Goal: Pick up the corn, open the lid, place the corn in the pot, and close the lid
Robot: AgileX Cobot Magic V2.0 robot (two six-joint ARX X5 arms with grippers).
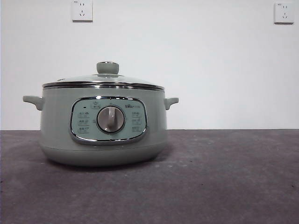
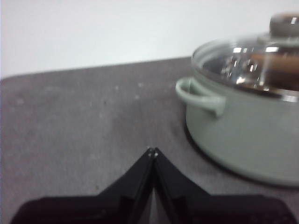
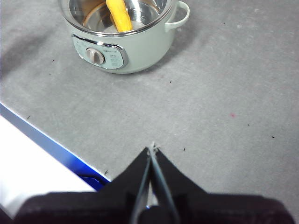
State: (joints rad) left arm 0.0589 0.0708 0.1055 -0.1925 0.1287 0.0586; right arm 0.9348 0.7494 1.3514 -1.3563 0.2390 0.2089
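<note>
1. One pot (image 1: pixel 103 128) on the grey table (image 1: pixel 233 177), one lid (image 1: pixel 105 79) seated on its rim, one corn (image 3: pixel 119 15) inside, two wall sockets (image 1: pixel 82 10).
2. Corn visible only from right wrist view, through the glass; hidden in front view.
3. Left gripper (image 2: pixel 152 150): jaws together, empty, near the pot's handle (image 2: pixel 198 95).
4. Right gripper (image 3: pixel 151 148): jaws together, empty, well apart from the pot.

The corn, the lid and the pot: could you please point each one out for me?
corn (image 3: pixel 119 15), right wrist view, middle of the cob.
lid (image 1: pixel 107 68), front view, its green knob.
pot (image 1: pixel 56 126), front view, green side wall.
</note>
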